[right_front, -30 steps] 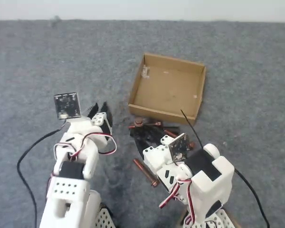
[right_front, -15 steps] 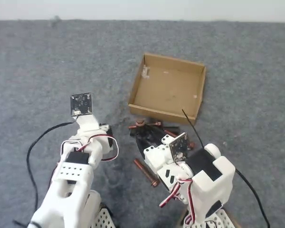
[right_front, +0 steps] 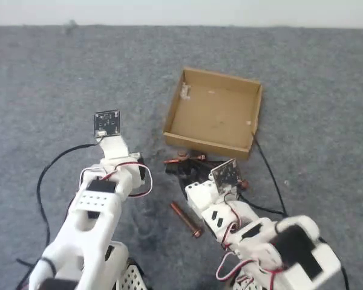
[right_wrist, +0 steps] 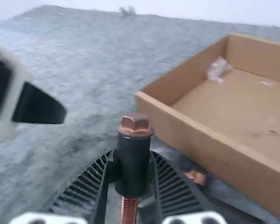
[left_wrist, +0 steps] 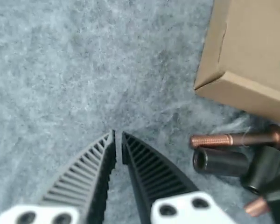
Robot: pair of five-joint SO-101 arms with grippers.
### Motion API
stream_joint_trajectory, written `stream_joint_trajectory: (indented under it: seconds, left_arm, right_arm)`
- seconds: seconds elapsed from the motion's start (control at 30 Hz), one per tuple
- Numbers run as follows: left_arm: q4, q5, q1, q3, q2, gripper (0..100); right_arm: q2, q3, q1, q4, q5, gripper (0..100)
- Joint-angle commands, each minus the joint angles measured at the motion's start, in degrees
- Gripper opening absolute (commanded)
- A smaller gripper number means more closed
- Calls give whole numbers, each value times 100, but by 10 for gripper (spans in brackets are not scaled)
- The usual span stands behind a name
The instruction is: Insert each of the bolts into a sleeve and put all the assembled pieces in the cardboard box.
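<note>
Beside the brown cardboard box (right_wrist: 186,126), the right gripper (right_wrist: 130,159) clenches a black tubular sleeve (right_wrist: 131,147) whose copper hex bolt (right_wrist: 135,125) may slip if tilted; the left gripper (left_wrist: 118,136) looks closed.

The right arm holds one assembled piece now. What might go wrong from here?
The jaws of the right gripper clamp only the sleeve, so the bolt through it might slide out if the piece tilts.
The near wall of the cardboard box stands in the way; a low carry could strike it.
A loose bolt and loose sleeve lie beside that wall; the arm may scatter them.
</note>
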Motion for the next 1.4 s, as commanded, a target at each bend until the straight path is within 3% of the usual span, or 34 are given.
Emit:
stream_joint_trajectory:
  seconds: [0.0,0.2,0.47,0.57,0.73,0.9,1.37]
  left_arm:
    - [88,-62,-9,-523,316,22]
    - [413,-79,-18,-760,519,22]
    - [422,-79,-18,-769,501,22]
    - [422,-79,-18,-769,501,22]
    - [422,-79,-18,-778,501,22]
    - [422,-79,-18,-778,501,22]
    - [422,-79,-18,-778,501,22]
  right_arm:
    - [-813,18,259,567,-9,6]
    - [-2246,0,400,2352,-9,6]
    - [-4954,-686,400,6668,-53,6]
    - [-5763,-870,426,7820,-53,6]
    - [-6589,-888,426,8497,-53,6]
    - [-6457,-1275,444,8963,-26,6]
    - [-4022,-3719,1516,9358,-18,6]
